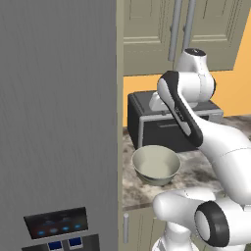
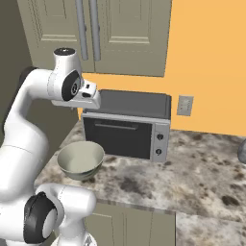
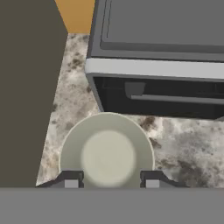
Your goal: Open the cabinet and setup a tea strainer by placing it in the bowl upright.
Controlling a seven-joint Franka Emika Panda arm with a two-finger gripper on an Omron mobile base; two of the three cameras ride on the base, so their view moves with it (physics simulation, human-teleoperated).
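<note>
So I had the hand parked above the bowl [image 3: 107, 151], fingers [image 3: 72, 178] apart with nothing between them. The bowl sat empty on the worktop [image 2: 202, 168], right in front of the black oven [image 2: 127, 125]. The cabinet [image 2: 125, 33] doors up top looked shut, so I figured the strainer was inside. My worry: swinging up for those bar handles [image 2: 88, 29], the elbow clips the oven or knocks the bowl off.

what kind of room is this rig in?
A rendered kitchen, by the look of it: a marbled stone counter carrying a black oven and a bowl, with beige wall cabinet doors above.
</note>
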